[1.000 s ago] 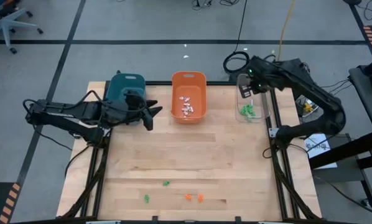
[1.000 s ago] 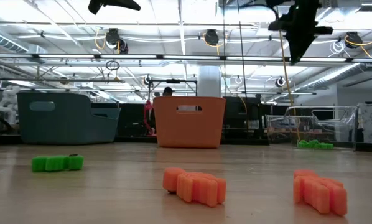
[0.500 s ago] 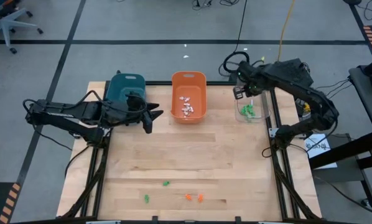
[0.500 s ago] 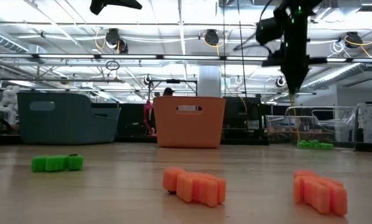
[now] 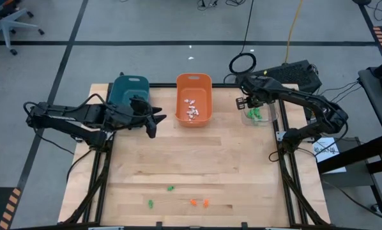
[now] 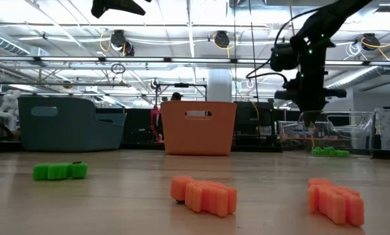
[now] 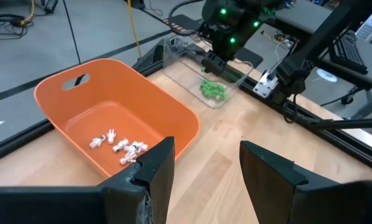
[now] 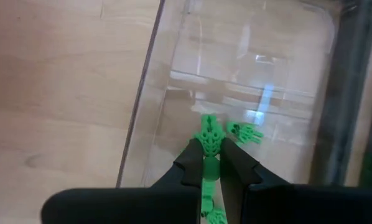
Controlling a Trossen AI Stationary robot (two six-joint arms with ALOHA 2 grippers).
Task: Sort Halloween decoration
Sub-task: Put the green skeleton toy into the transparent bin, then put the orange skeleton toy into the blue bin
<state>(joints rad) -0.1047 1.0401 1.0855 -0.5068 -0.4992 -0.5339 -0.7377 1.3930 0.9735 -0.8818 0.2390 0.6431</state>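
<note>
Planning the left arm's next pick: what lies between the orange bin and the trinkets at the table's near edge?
Nothing: the high view shows bare table from the orange bin down to the trinkets.

Across the foreground table (image 6: 130, 202) lie a green trinket (image 6: 60, 171) at left and two orange trinkets (image 6: 203, 194), with teal bin (image 6: 68, 124), orange bin (image 6: 197, 127) and clear bin (image 6: 338, 134) behind, under a dark arm (image 6: 309, 72).
</note>
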